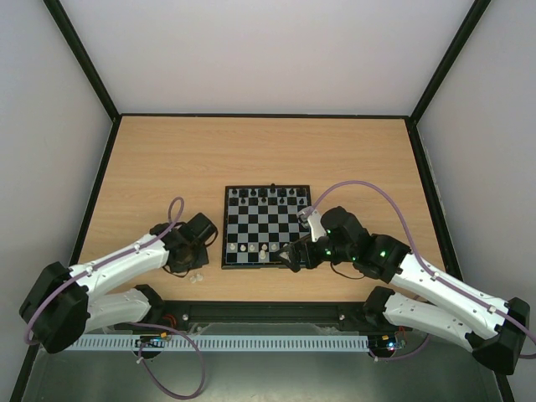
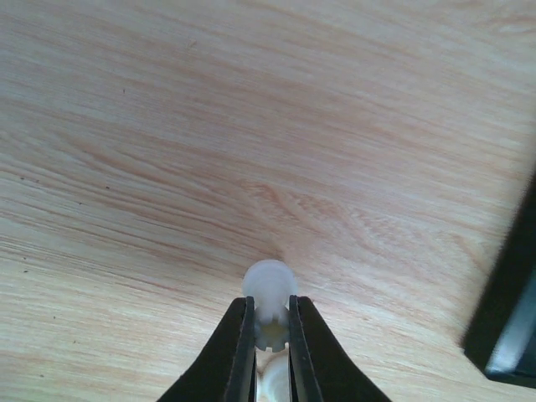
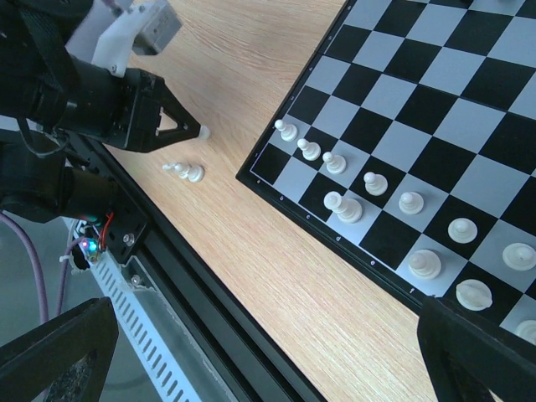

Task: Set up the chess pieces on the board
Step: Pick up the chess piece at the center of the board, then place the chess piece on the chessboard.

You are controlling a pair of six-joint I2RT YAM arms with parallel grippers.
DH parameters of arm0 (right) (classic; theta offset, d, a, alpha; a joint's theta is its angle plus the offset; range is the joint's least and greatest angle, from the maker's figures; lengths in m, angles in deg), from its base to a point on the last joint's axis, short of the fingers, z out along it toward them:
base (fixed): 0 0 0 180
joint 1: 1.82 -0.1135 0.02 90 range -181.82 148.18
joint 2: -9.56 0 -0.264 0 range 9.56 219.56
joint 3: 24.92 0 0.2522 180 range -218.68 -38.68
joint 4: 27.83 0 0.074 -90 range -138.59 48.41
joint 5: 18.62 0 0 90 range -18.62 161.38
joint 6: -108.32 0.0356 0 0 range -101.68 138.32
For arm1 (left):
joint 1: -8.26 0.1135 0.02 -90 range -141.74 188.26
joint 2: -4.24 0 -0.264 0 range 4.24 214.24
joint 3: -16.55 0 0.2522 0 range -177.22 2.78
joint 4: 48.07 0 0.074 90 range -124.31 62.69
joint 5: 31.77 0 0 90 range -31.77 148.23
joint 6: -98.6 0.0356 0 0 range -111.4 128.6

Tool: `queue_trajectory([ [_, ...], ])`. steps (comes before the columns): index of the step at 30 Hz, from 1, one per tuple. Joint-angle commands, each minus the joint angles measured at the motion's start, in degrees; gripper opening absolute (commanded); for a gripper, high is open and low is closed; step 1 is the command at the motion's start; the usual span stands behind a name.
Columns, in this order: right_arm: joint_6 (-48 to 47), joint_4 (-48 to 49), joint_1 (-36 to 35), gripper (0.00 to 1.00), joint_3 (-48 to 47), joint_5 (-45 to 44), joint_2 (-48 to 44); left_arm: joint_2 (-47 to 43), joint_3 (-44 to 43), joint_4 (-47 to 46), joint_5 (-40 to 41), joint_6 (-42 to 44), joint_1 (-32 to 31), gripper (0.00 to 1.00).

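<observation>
Finding the board (image 1: 266, 219) lying flat on the table (image 1: 251, 151), toward the near edge, roughly midway between the two arms. Seeing black pieces (image 1: 260, 194) lining its far side and white pieces (image 1: 251, 249) standing along its near side. In the right wrist view, showing those as a slanting line of small ones with a few larger ones on the edge row behind.

Clamping one cream piece (image 2: 268, 280) in the left gripper (image 2: 270, 308), black fingers (image 2: 239, 343) pressing its sides, jaws clenched on it. Holding that piece off the board, just left of the near-left corner, low over bare wood; not showing whether its base is touching the table. Catching the board's black border at the right edge of the left wrist view, near the grip but apart from it.

Noting two loose pieces (image 3: 186, 172), also cream, lying on the wood just beside the left gripper, on its near side, close against each other.

Hanging the right gripper (image 1: 289, 255) above the board's near edge, right of centre, its jaws spread wide, released, grasping nothing.

Closing off the table's near edge with a black rail (image 1: 268, 311), then a white slotted duct (image 1: 251, 343) toward the arm bases.
</observation>
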State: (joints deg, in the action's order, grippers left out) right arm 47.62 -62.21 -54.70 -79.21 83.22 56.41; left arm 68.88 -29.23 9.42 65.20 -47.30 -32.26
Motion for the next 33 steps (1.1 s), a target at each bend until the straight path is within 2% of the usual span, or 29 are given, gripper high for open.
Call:
queue_trajectory([
  [1,-0.82,0.33,0.06,0.99,0.84,0.95,-0.80,0.60,-6.32,4.29,1.48,1.16,-0.73,0.02],
  [7,-0.73,0.30,0.08,0.99,0.73,0.50,-0.88,3.25,-11.85,4.68,1.01,2.04,-3.33,0.02],
  [18,-0.67,0.11,0.06,0.98,0.75,0.37,-0.97,15.50,-17.99,-0.69,-0.15,0.50,-12.45,0.04],
  [33,-0.74,-0.02,0.09,0.99,0.72,1.01,-1.24,20.66,-20.39,-2.50,-0.92,0.98,-14.36,0.08],
])
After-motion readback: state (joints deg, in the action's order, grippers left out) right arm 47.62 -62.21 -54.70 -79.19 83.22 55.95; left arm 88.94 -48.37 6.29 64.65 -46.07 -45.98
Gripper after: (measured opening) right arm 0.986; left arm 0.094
